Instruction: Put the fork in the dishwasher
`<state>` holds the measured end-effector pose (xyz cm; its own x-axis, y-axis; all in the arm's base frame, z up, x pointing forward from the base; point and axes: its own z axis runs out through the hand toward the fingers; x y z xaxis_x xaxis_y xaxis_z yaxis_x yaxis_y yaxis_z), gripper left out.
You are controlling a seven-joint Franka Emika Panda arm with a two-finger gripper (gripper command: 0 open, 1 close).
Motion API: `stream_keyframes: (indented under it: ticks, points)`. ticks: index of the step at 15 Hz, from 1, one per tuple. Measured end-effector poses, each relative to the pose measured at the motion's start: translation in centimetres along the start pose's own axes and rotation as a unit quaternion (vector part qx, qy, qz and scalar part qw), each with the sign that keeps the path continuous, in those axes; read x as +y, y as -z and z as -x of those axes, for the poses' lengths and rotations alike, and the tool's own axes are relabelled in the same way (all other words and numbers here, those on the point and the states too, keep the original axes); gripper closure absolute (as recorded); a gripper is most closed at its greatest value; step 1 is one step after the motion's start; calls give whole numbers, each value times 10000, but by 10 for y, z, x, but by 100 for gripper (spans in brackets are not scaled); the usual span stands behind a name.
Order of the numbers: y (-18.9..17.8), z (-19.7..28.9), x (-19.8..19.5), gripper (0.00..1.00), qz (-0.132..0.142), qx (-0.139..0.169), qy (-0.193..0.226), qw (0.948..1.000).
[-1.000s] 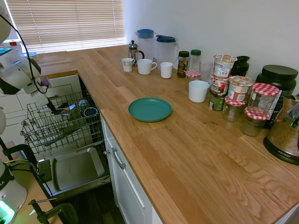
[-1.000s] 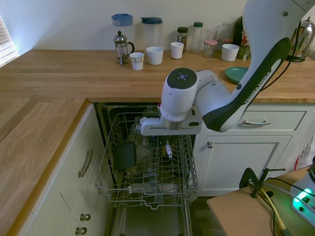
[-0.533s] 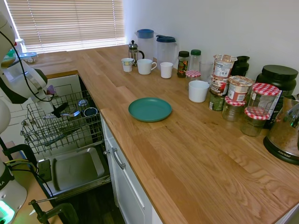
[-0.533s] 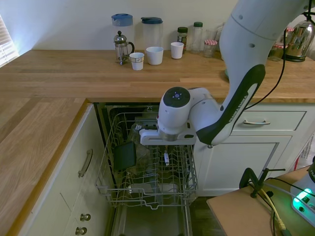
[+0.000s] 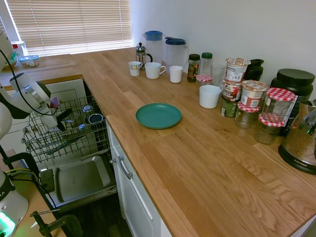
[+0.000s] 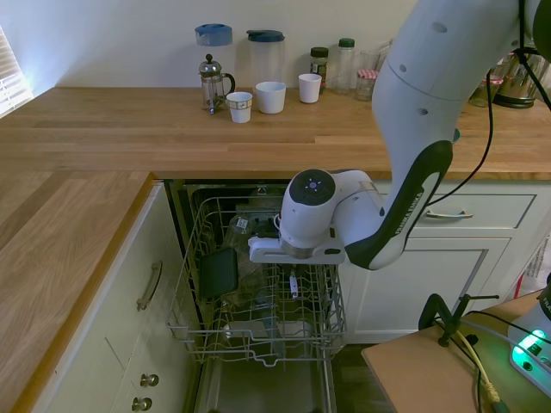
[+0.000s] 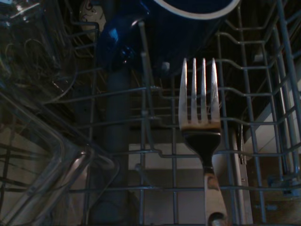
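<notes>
Hand lowered further, gripping fork inside dishwasher rack.

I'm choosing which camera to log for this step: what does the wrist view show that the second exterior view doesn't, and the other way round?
Only the wrist view shows the fork in detail: four tines pointing into the dishwasher rack, close to a dark blue cup. Only the second exterior view shows the gripper low inside the rack, plus the wooden counter with white mugs. Both show the grey wire rack and the fork; in the exterior view it is just a small sliver under the gripper.
</notes>
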<state>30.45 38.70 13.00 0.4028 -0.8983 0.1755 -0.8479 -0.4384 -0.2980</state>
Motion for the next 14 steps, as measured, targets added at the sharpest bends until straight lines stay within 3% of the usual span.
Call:
stream_keyframes:
  ticks: [5,6,14]
  points:
    - [-22,-1,9,100,84,-80,-226,9997]
    - [-26,-1,10,0,99,-87,-223,9997]
    - [-31,0,4,0,130,-98,-158,9997]
